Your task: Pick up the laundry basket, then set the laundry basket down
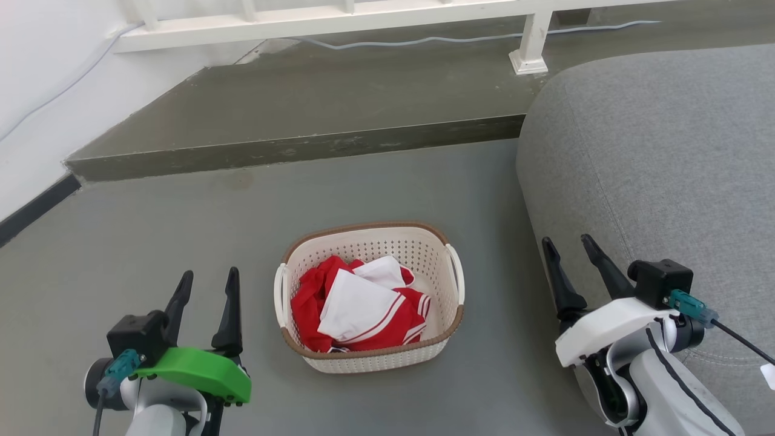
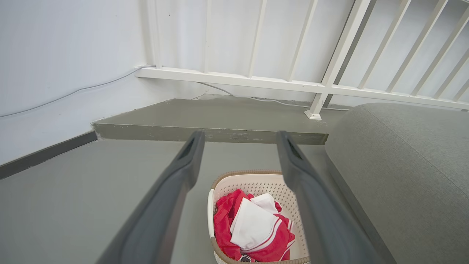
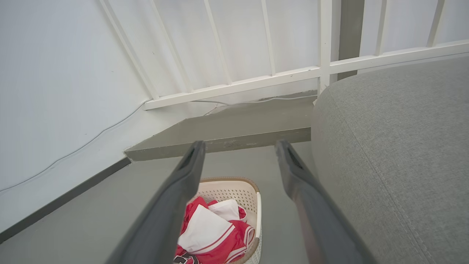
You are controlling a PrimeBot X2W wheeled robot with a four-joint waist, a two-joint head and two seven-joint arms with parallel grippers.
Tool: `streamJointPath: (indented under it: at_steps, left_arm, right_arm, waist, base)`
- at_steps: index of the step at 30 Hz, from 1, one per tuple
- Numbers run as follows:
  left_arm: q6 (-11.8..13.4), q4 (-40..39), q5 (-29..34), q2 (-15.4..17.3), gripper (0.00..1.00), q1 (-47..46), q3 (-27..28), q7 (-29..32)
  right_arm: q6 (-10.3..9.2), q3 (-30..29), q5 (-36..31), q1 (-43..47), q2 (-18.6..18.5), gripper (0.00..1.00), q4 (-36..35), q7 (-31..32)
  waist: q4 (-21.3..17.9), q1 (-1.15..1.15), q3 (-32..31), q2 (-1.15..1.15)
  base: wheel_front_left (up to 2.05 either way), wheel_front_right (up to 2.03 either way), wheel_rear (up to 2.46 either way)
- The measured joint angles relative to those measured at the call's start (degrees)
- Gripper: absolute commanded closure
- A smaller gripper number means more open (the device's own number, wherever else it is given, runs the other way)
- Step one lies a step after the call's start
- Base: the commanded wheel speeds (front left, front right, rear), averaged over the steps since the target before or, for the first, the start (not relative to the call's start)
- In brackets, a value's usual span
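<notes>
Green-cased left end effector (image 1: 210, 272) hovers, parted.

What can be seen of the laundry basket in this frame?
The laundry basket is cream perforated plastic, rounded-rectangular, with a brown woven-look rim and a white handle on each side. It stands upright on the grey floor, holding crumpled red-and-white clothes. The left end effector and right end effector flank it, open, touching nothing.
</notes>
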Motion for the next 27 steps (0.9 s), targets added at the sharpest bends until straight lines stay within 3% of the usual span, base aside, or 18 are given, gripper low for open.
streamJointPath:
  at_steps: [27]
  left_arm:
    - [-0.1,-1.5,0.5,-0.2,0.00,1.6,0.7,0.0]
  right_arm:
    - [0.35,-2.0,-2.6,2.4,1.1,0.00,-1.8,0.0]
  waist:
    - [-0.2,0.00,-0.2,0.00]
  base:
    - [0.00,0.00,0.00]
